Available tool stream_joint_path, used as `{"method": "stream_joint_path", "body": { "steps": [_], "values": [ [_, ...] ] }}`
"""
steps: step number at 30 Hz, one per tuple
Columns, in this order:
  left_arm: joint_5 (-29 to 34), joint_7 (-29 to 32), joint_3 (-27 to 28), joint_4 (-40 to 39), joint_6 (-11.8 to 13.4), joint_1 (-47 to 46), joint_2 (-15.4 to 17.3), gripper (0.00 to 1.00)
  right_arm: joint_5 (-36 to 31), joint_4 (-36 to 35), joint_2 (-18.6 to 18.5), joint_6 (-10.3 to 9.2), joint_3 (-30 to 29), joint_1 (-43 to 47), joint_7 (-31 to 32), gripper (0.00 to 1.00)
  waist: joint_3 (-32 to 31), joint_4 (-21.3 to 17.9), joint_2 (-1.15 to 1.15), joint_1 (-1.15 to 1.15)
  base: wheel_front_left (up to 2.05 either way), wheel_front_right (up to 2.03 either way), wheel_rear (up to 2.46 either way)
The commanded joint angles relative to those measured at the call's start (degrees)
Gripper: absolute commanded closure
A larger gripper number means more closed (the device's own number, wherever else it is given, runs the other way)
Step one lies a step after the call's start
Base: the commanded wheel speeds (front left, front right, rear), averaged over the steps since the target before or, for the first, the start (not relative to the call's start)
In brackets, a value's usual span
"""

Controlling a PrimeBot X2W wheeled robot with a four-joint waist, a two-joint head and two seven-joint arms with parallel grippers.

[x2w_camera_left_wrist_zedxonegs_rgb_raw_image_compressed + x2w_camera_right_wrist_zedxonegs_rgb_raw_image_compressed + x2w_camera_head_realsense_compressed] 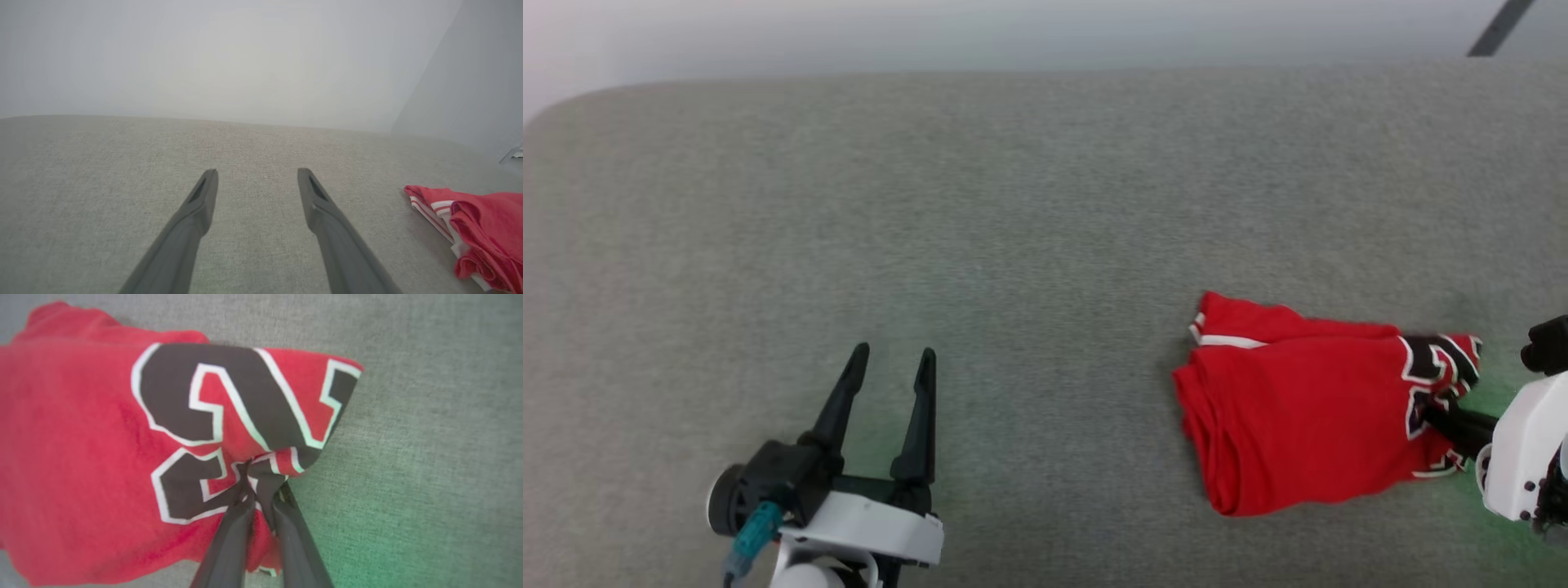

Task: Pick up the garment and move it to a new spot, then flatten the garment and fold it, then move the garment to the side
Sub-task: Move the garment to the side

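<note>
The red garment (1290,408) lies bunched in a folded heap on the right side of the grey table (1013,204). The right gripper (261,473) pinches its edge by the big black number, fingers squeezed tight on the cloth. The left gripper (893,355) sits well apart from it, with its fingers spread wide and nothing in them.
</note>
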Motion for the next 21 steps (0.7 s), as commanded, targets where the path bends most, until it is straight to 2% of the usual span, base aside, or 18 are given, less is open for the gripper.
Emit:
{"method": "stream_joint_path", "body": {
  "steps": [1,10,15,21],
  "values": [
    [0.61,0.03,0.17,0.12,-0.01,-1.05,-0.02,0.0,0.44,1.16,0.19,-0.1,0.28,-0.49,-1.4,1.0,1.04,-2.41,0.0,0.0,0.0,0.0,0.0],
    [2.4,0.03,-0.87,0.71,-0.21,-5.69,0.04,0.0,2.46,6.26,-3.39,-0.08,-4.71,-3.96,-12.93,1.0,3.99,-12.24,0.0,0.0,0.0,0.0,0.0],
    [3.35,0.03,-3.8,1.72,-0.2,-10.44,1.61,0.0,2.3,11.29,-4.39,-0.08,-6.45,-7.41,-18.56,1.0,6.8,-17.99,0.0,0.0,0.0,0.0,0.0],
    [3.88,0.03,-8.64,3.04,-0.22,-19.06,3.72,0.0,-1.93,19.24,-5.49,-0.08,-5.47,-14.99,-24.15,1.0,11.42,-20.82,0.0,0.0,0.0,0.0,0.0]
  ]
}}
